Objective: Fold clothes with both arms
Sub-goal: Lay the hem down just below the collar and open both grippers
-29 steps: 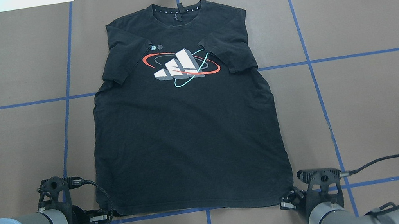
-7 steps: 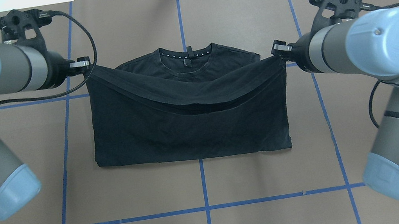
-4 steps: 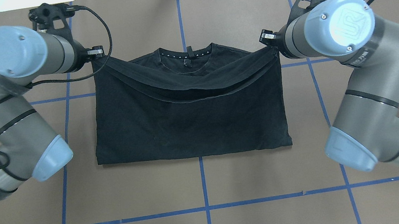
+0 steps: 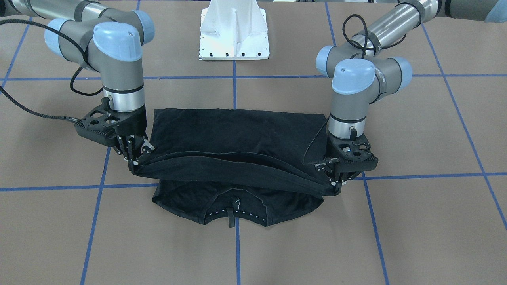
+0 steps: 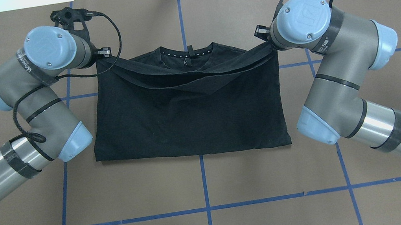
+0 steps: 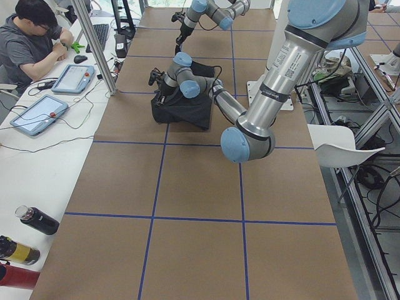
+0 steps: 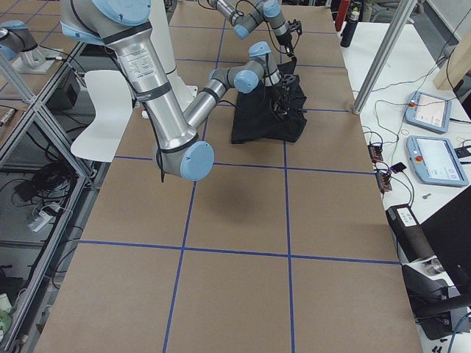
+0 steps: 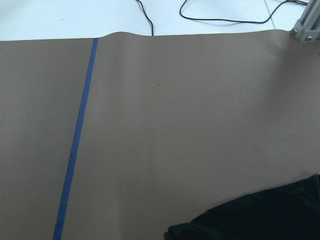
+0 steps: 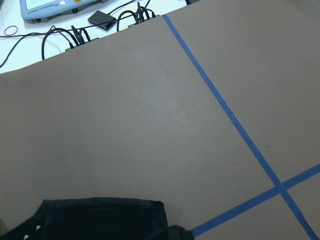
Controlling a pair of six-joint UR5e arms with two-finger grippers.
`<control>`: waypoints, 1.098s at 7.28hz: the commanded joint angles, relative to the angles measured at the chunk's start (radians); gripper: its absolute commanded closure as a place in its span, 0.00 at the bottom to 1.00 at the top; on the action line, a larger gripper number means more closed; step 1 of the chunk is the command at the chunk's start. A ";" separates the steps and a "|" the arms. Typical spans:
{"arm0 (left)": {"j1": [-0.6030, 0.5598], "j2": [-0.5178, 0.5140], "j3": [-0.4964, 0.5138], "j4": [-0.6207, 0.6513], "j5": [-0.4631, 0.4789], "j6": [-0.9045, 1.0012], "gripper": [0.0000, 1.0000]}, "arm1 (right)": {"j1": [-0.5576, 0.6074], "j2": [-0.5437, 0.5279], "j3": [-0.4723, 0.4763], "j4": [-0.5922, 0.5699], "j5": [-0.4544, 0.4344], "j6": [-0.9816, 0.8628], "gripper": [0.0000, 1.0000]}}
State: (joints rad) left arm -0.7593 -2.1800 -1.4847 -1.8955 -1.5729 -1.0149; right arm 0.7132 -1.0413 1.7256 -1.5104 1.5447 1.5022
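The black T-shirt point(image 5: 194, 121) lies doubled over on the brown table, its logo hidden inside the fold. My left gripper point(image 5: 100, 58) is shut on one hem corner, and my right gripper point(image 5: 265, 38) is shut on the other. Both hold the hem well above the table near the shoulders, and it sags between them in front of the collar point(image 5: 187, 53). In the front view the left gripper point(image 4: 334, 185) is on the right and the right gripper point(image 4: 134, 163) on the left, with the hem of the T-shirt point(image 4: 237, 130) stretched over the collar point(image 4: 233, 211).
The white pedestal base point(image 4: 233, 35) stands at the robot's edge of the table. Blue tape lines point(image 5: 204, 183) grid the brown surface. A person point(image 6: 31, 37) sits at a side desk with tablets point(image 6: 37, 114), and bottles point(image 6: 34, 220) lie near that edge.
From lying flat, the shirt's bottom hem was picked up at both corners and carried over to the collar. In the last half second both grippers moved slightly farther and the hem sagged lower.
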 commanded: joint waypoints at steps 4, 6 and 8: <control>0.005 -0.024 0.141 -0.094 0.010 0.104 1.00 | 0.003 0.000 -0.119 0.104 0.000 -0.028 1.00; -0.008 -0.018 0.133 -0.144 0.001 0.130 0.66 | 0.009 0.000 -0.129 0.107 0.000 -0.077 0.64; -0.047 0.009 0.120 -0.278 -0.103 0.204 0.00 | 0.047 0.003 -0.118 0.104 0.024 -0.191 0.00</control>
State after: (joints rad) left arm -0.7818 -2.1836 -1.3566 -2.1109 -1.6027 -0.8554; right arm 0.7373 -1.0401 1.6014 -1.4052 1.5548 1.3823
